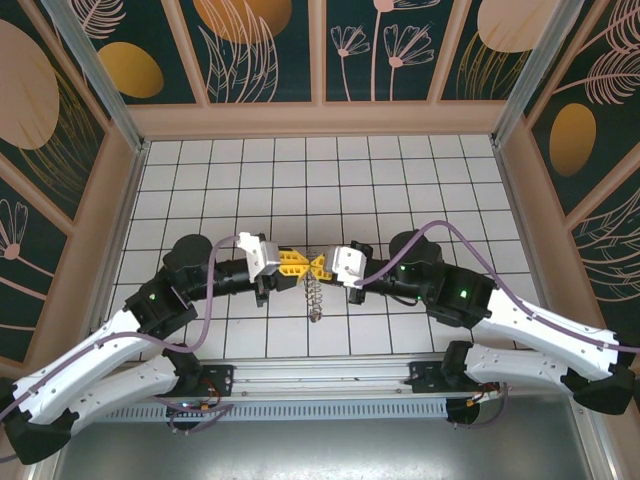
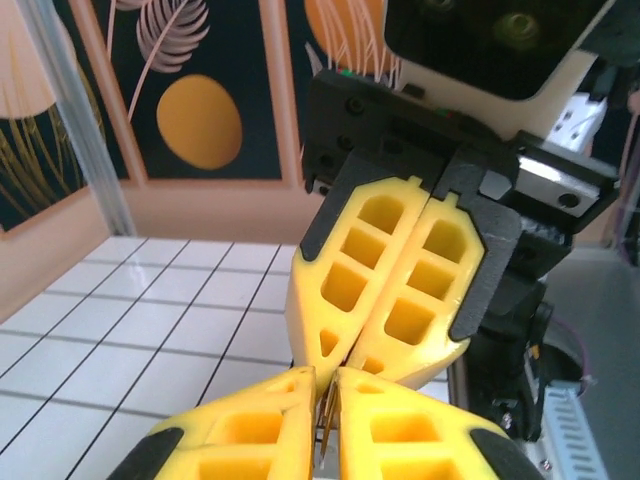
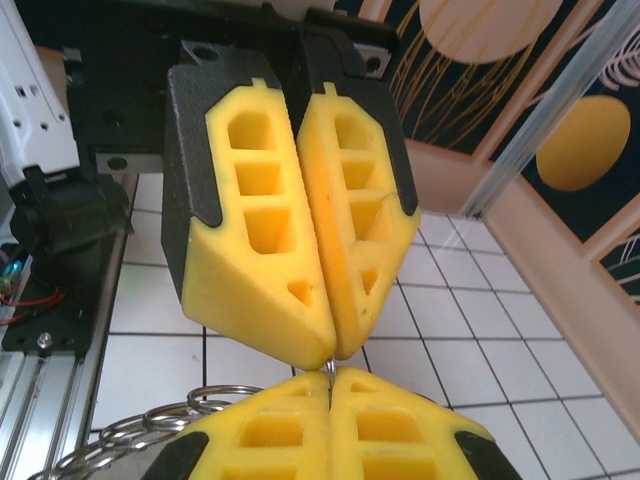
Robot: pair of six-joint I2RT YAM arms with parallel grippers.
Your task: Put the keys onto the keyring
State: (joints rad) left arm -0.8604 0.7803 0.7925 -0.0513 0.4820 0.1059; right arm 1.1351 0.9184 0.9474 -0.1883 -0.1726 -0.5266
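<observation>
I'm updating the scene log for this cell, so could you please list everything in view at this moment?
keyring: one, grey metal chain, hanging just below the meeting gripper tips
metal sliver: one, brassy, in the slit between the left fingertips
table: one, white tiles with dark grid lines, under everything
walls: dark green floral panels in tan frames, on three sides
rail: one, silver, along the near table edge
cables: two, purple, one along each arm
left gripper: one, yellow fingers, slightly open, mid-table, tip to tip with the right
right gripper: one, yellow fingers, shut, mid-table
</observation>
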